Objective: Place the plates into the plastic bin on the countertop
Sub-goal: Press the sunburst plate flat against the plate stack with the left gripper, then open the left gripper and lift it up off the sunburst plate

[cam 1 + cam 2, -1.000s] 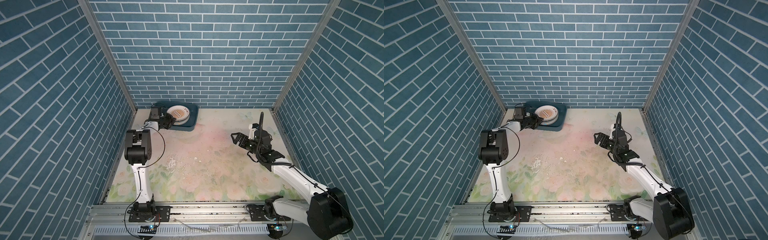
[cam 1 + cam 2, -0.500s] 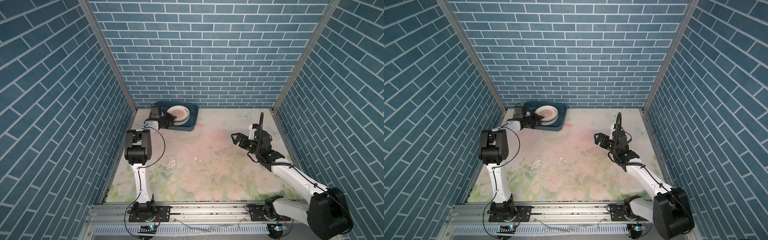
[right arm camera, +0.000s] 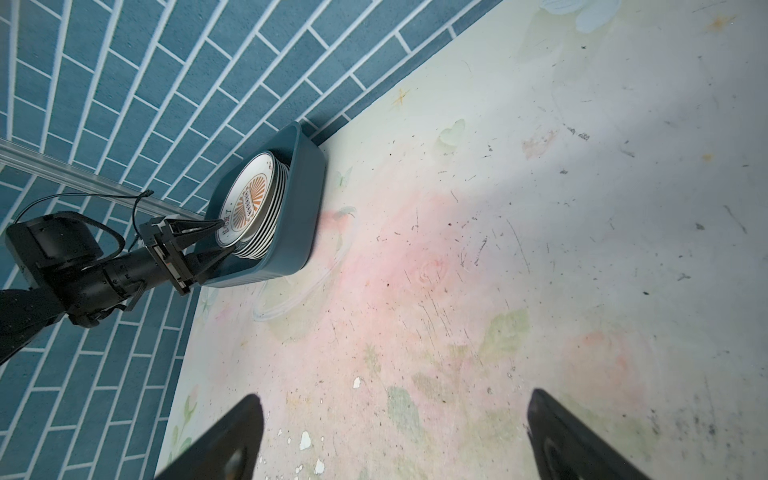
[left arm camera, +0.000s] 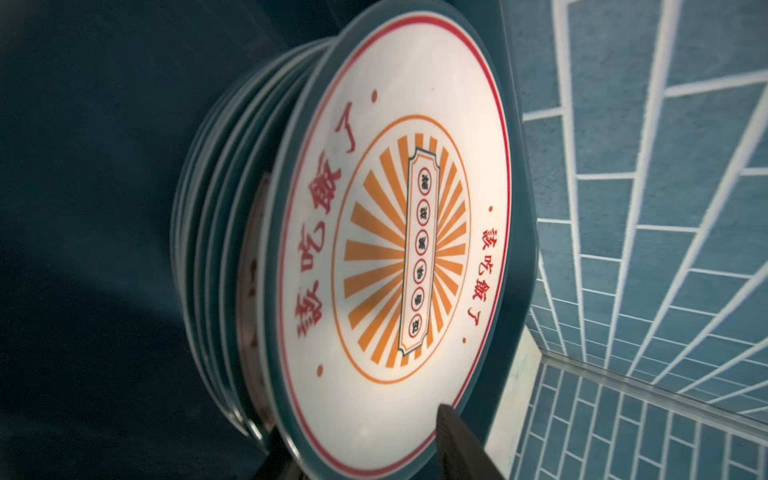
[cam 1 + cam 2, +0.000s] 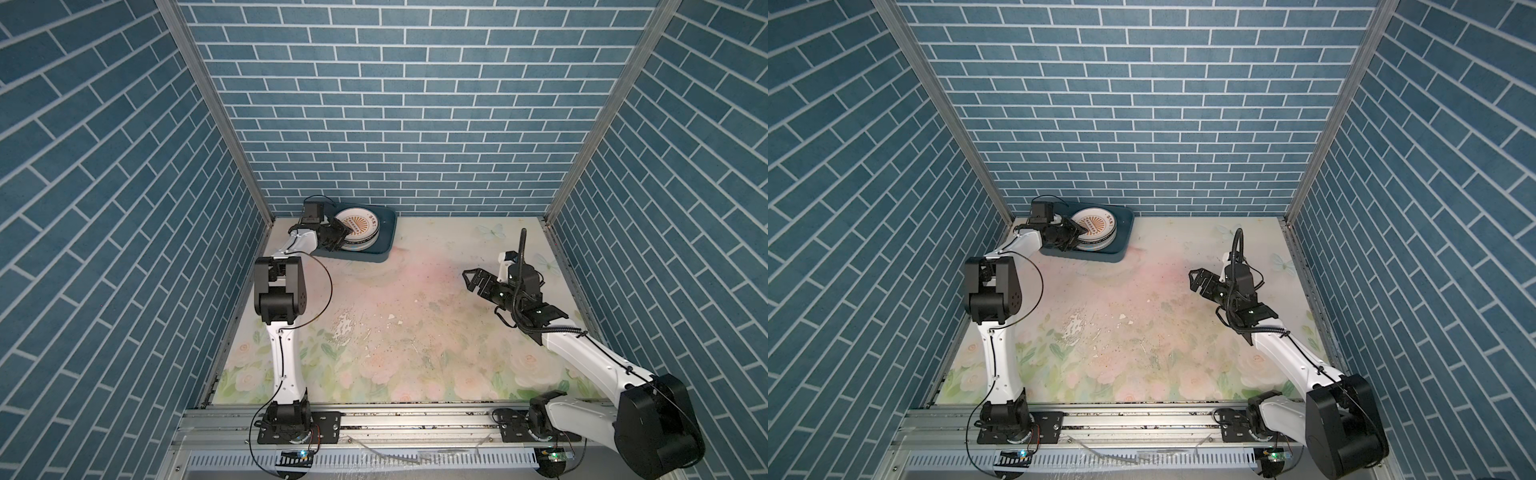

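Clearly, every one of the plates (image 5: 359,226) in sight sits in a single stack inside the plastic bin (image 5: 365,257). The bin stands in the far left corner of the table (image 5: 415,324), close against the far brick wall (image 5: 395,145). The stack stands about in the middle of the bin. Its top plate shows an orange sunburst centre, red characters and a thin red line inside a dark rim, and the left wrist view shows several more rims beneath it.

We see the left gripper (image 5: 341,237) reaching into the bin from the left, at the left edge of the stack. Its jaws are parted. In the right wrist view, one of its fingers (image 3: 199,227) lies over the face of the top plate near the rim. The other runs low beside the stack, so the edge of the pile is between them. We cannot tell whether either presses on a plate.

The right gripper (image 5: 468,281) hovers above the right side of the table, well apart from the bin. Its jaws are spread wide with nothing between them.
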{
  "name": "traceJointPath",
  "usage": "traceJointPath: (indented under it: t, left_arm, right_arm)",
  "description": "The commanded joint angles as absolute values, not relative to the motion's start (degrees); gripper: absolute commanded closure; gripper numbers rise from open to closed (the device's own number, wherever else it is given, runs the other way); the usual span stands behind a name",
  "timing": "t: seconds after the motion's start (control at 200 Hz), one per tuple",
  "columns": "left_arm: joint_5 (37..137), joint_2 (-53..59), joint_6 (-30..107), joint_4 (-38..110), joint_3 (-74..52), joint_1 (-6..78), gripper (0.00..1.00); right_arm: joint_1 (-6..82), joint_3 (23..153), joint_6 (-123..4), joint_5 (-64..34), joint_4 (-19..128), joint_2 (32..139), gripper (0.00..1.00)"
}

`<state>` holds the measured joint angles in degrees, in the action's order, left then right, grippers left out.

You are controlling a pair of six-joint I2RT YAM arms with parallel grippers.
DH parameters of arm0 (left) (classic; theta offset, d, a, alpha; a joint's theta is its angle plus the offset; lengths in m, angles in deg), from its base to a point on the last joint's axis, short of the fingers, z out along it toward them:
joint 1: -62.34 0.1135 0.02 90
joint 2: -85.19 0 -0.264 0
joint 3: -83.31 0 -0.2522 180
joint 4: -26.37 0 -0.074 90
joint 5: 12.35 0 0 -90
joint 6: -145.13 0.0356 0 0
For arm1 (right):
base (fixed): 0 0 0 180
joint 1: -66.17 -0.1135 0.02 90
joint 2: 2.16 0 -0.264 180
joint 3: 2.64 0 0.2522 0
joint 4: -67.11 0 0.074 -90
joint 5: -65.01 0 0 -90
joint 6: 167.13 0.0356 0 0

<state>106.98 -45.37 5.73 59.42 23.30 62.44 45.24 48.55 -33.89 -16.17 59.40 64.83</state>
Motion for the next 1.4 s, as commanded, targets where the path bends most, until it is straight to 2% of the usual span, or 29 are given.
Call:
traceJointPath:
  t: [0.0, 0.405, 0.67, 0.955, 1.15, 1.395]
  left_arm:
    - [103.3, -47.0, 12.7, 69.1, 25.7, 62.5, 0.48]
    - [99.6, -46.9, 19.5, 75.3, 31.6, 62.4, 0.44]
    - [99.3, -51.5, 26.2, 85.7, 42.4, 61.2, 0.40]
    - [97.3, -51.7, 27.4, 86.5, 43.6, 60.3, 0.39]
    - [94.5, -49.0, 29.0, 85.2, 42.1, 59.4, 0.27]
    - [89.6, -41.8, 31.2, 81.3, 36.7, 57.8, 0.20]
  right_arm:
    - [45.6, 47.8, -32.9, -16.1, 60.3, 64.8, 0.02]
    - [45.8, 47.7, -32.7, -16.2, 60.2, 65.3, 0.01]
    - [45.9, 47.7, -32.3, -16.0, 60.8, 65.9, 0.01]
    - [46.0, 47.5, -32.3, -16.1, 60.3, 65.4, 0.02]
    - [46.0, 47.8, -32.3, -16.0, 60.3, 65.4, 0.02]
    - [46.0, 47.3, -32.3, -16.1, 59.6, 63.8, 0.02]
